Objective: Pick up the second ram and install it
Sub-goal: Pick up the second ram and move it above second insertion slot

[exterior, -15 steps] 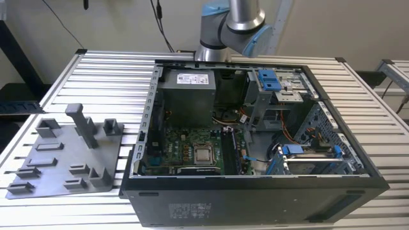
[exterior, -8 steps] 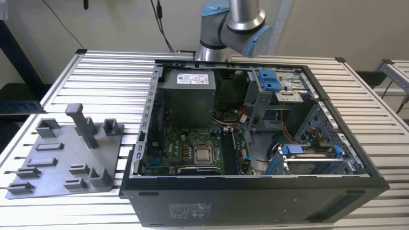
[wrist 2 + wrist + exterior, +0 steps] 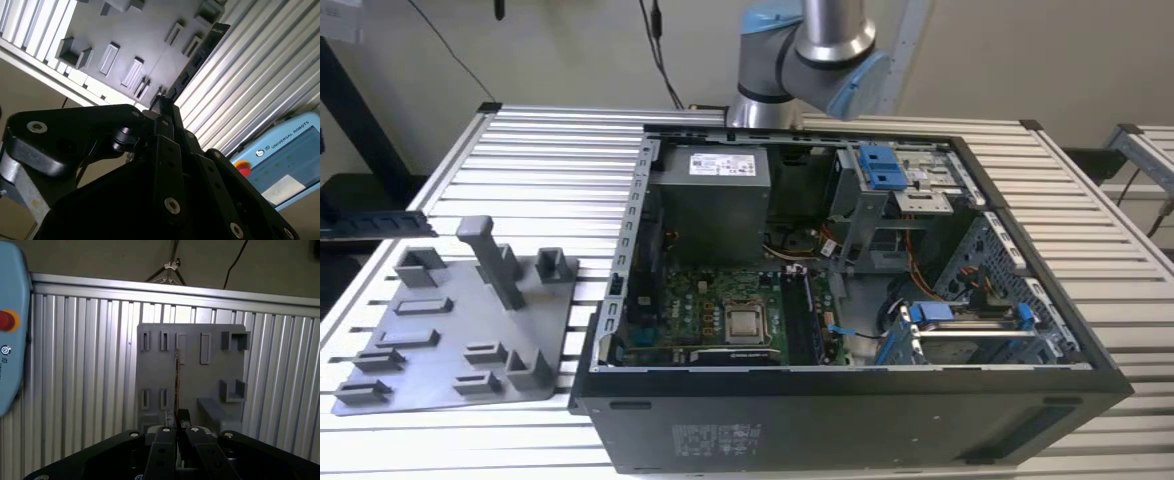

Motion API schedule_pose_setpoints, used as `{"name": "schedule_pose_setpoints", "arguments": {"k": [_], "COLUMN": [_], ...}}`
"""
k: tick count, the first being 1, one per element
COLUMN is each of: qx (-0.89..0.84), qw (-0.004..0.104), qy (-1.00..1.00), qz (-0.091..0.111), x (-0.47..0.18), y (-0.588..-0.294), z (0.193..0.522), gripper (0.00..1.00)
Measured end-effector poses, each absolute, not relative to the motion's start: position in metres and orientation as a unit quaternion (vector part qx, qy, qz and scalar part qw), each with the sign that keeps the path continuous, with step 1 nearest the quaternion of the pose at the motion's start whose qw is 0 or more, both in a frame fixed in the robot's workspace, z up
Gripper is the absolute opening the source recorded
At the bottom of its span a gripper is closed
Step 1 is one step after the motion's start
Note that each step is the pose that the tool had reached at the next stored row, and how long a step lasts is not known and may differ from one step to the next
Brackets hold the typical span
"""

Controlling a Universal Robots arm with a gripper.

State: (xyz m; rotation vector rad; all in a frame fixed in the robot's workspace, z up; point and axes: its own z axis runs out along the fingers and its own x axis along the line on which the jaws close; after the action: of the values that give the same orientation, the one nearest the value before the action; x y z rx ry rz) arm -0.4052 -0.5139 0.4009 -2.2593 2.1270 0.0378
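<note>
Fingers (image 3: 161, 450), narrow, pinch one end of the near-black flat memory stick (image 3: 176, 382), probably to leave its long edge free, above the grey plastic holder plate (image 3: 192, 380).

A table (image 3: 520, 160) of ribbed, silvery metal slats carried two things. Toward the exterior view's left lay a flat grey holder plate (image 3: 454, 335), with moulded blocks (image 3: 420, 265) and one tall post (image 3: 491, 260) rising from it. Just beside it, toward the exterior view's right, an open dark computer case (image 3: 854, 425) rested on its side, its circuit board (image 3: 707, 310) facing up
</note>
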Motion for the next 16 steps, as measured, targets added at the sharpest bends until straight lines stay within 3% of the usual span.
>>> {"name": "schedule_pose_setpoints", "arguments": {"k": [16], "qx": [-0.728], "qw": [0.019], "qy": [0.685], "qz": [0.012], "x": [-0.345], "y": [-0.514], "z": [0.401], "gripper": [0.14]}}
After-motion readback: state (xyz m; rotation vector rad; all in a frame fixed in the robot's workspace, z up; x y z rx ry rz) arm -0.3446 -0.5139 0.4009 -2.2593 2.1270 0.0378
